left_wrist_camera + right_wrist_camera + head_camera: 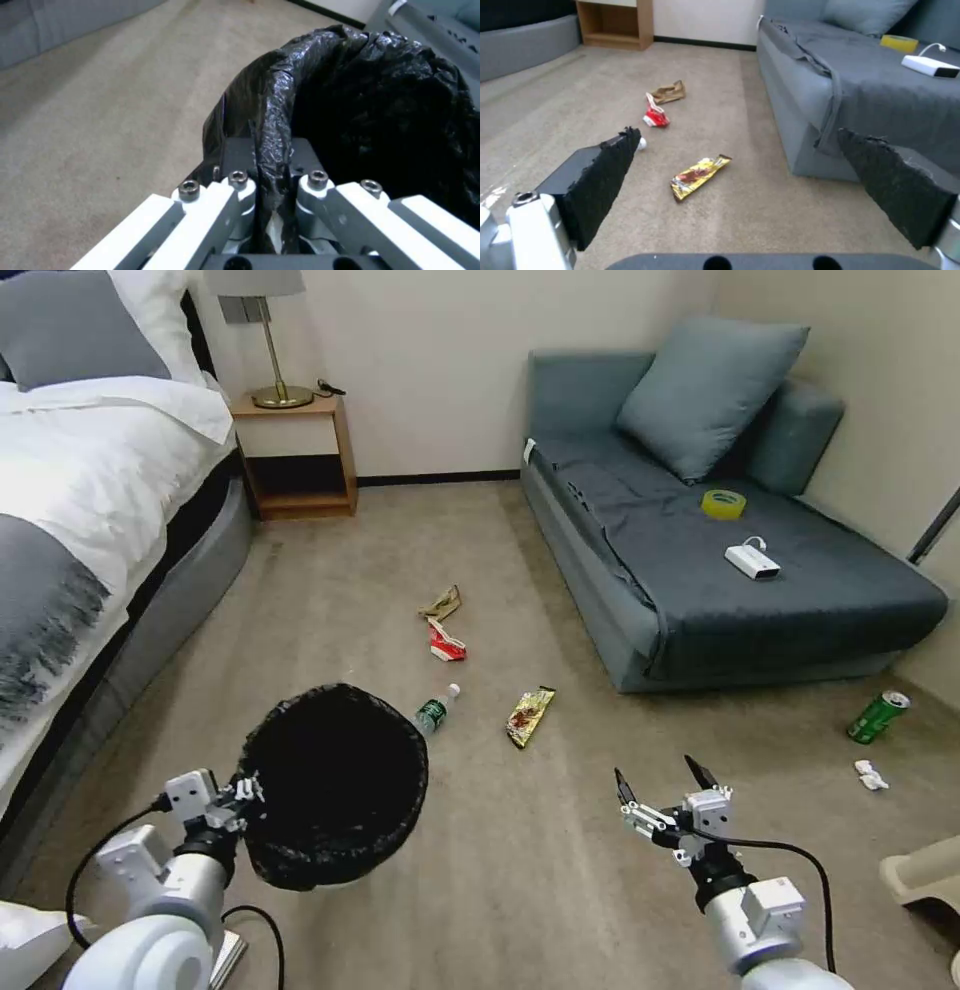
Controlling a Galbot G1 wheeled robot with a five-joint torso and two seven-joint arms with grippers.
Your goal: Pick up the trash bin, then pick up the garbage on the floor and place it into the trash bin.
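Snack wrapper (530,716), light, crinkly: at 11 o'clock of spread right pincer (660,782); left pincer (243,790) clamps bin (335,785) rim.

Trash bin (335,790): liner of crinkled, glossy black plastic. Snack wrapper (529,715): shiny gold foil. Carpet (560,850): matt beige, short pile. Right claw (660,780): fingers (605,180) padded with rough black foam, body of smooth pale metal. Sofa (830,590): matt grey cloth.

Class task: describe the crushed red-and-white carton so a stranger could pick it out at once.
Start at the grey sofa and look at the carpet off its left side. Of the litter in a line there, the carton lies just nearer than the tan paper scrap; it alone is red and white.
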